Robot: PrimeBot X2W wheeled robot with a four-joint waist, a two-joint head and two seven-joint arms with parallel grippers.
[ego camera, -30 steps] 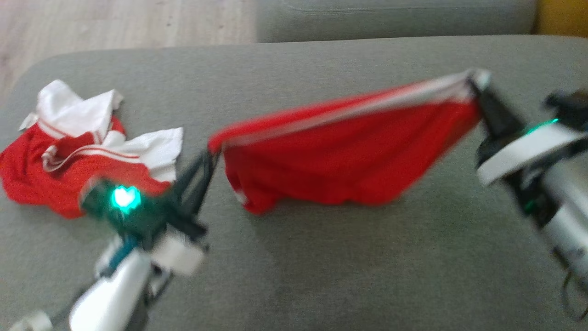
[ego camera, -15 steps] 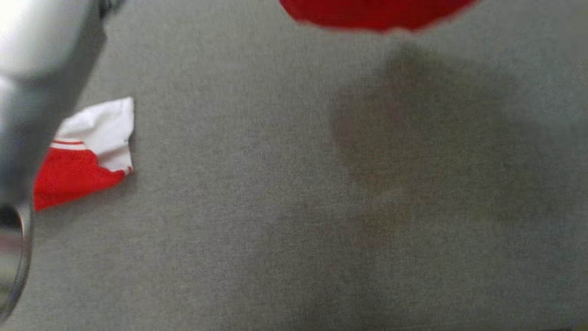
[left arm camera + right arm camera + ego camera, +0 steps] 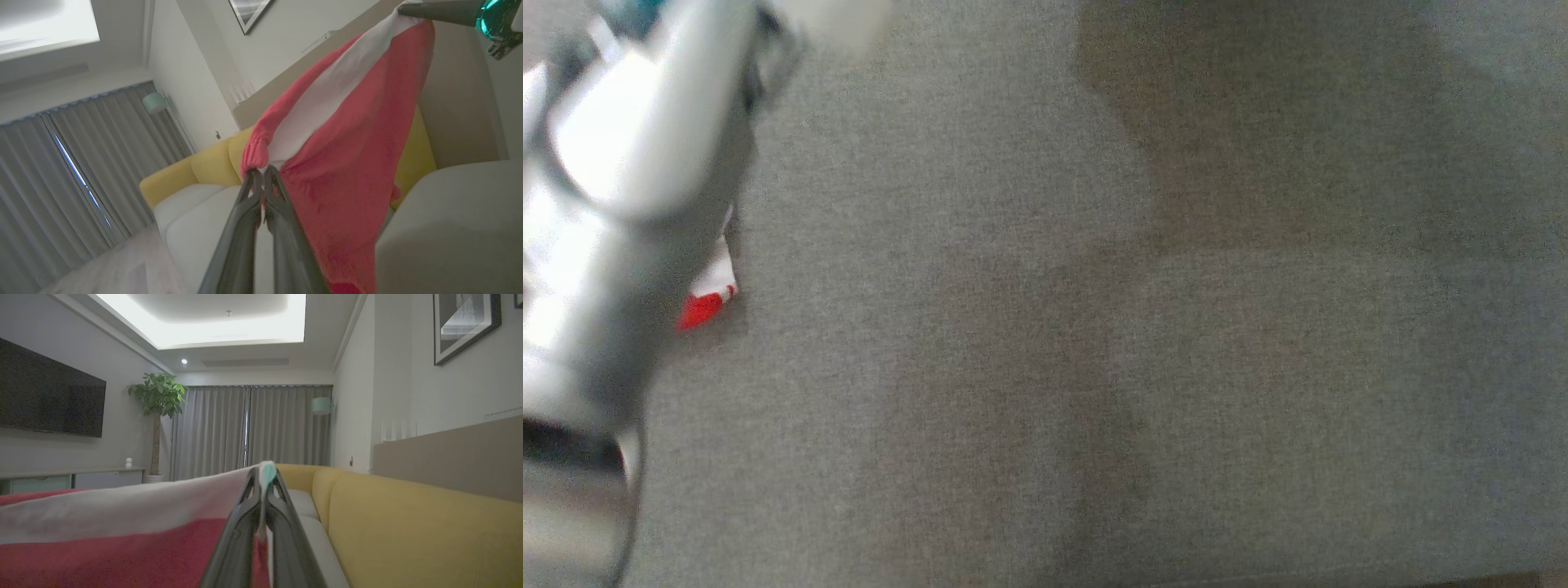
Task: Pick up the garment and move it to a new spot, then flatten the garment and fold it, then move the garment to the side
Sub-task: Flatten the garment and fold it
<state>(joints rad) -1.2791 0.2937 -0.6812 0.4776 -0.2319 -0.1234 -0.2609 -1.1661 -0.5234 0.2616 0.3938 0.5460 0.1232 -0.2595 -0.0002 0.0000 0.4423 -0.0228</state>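
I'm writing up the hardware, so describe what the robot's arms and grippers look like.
The left gripper and the right gripper look alike: two long, slim, dark grey fingers tapering to narrow tips. The right gripper's dark base carries a glowing teal-green light. The left forearm is a rounded, silver-white shell, blurred.

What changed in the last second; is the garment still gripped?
Mainly both arms lifted the held garment and swung it away, out of the head camera's view. No grip changed: the left gripper and right gripper stay shut on the red garment, stretched between them by its white band. The other red-and-white garment lies where it was.
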